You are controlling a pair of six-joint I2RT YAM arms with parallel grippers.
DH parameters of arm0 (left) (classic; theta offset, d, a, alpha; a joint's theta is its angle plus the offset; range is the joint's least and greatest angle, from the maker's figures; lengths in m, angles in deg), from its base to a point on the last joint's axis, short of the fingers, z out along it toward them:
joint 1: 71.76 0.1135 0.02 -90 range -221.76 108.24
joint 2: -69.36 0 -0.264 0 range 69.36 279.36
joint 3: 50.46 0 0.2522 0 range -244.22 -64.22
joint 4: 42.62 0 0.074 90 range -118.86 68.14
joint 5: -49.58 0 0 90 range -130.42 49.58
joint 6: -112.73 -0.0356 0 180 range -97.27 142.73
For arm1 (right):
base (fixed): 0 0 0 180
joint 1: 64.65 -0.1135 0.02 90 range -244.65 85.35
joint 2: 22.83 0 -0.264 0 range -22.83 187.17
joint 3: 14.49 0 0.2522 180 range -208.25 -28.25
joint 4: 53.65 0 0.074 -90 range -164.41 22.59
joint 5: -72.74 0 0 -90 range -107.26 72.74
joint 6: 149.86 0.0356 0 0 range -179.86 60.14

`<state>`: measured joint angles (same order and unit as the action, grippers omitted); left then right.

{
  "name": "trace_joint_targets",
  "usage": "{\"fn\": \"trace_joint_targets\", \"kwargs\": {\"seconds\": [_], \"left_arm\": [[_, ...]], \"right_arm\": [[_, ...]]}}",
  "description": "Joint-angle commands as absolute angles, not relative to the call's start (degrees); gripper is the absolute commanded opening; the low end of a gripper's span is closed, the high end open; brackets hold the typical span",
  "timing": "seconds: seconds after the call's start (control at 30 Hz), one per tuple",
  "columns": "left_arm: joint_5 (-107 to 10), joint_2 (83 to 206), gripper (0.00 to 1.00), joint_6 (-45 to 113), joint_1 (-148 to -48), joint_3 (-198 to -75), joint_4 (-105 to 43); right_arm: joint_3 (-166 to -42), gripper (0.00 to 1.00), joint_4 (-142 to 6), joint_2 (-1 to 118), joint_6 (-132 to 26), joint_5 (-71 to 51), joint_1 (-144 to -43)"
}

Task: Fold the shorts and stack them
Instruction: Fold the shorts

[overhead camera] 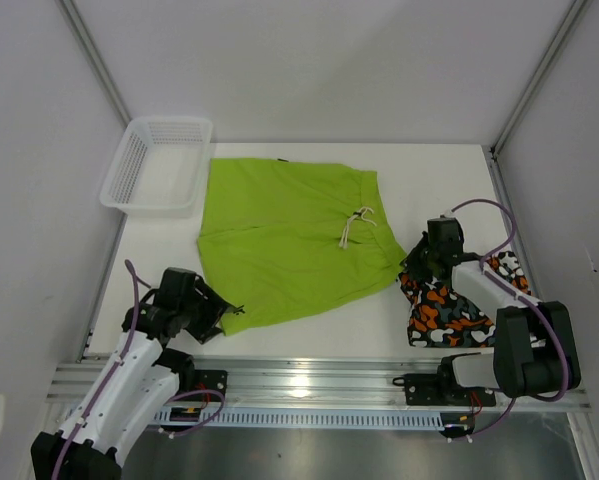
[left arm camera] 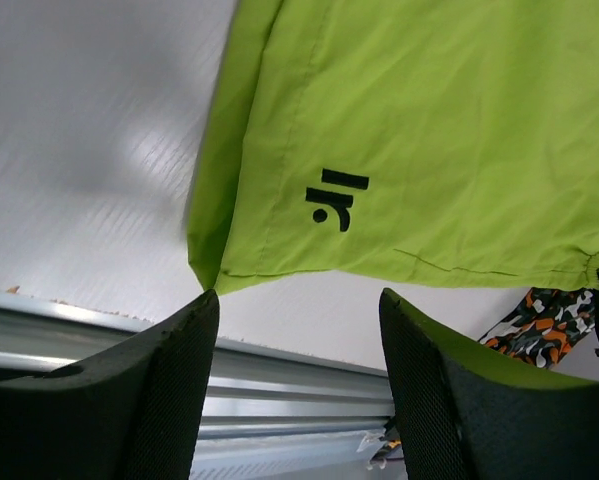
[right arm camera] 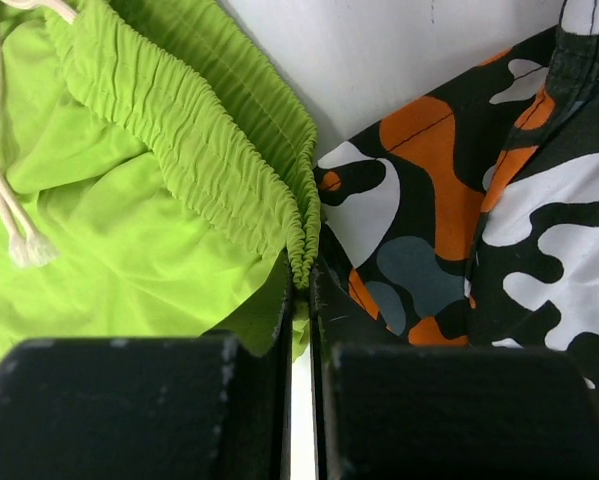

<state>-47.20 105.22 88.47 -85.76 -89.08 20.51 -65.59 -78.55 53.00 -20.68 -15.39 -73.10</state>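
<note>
The lime green shorts are lying spread flat across the middle of the table. Their gathered waistband is facing the right of the overhead view and their hems are facing the left. The camouflage shorts are sitting in a bunched heap at the lower right, touching the near corner of the green waistband.

The right gripper is showing its fingers pressed together, and in its wrist view it appears to be pinching that waistband corner between them. The left gripper is hovering at the lower-left hem corner with its fingers spread. The corner is lying just ahead of the finger at the left of that wrist view, not between the pads.

The cloth is looking thin, light and limp, and probably a little slick, so it is likely to sag and slide rather than hold a crease. The safer holds appear to be the stitched hem corner and the thick elastic waistband, where the doubled fabric is giving the fingers something firm. A pinch on the open panel is risking lifting only the top layer.
</note>
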Motion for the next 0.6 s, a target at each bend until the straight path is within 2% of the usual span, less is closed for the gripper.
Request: {"fn": "trace_joint_targets", "kwargs": {"seconds": [0.0, 0.57], "left_arm": [[-50.2, 106.8, 0.67, 92.3, -86.2, -92.2, 24.0], [-47.5, 112.5, 0.57, 100.8, -88.3, -88.4, 18.2]], "right_arm": [[-67.1, 0.00, -76.8, 54.1, -19.0, -17.1, -73.2], [-65.8, 0.00, -76.1, 52.8, -18.1, -19.2, -73.4]]}}
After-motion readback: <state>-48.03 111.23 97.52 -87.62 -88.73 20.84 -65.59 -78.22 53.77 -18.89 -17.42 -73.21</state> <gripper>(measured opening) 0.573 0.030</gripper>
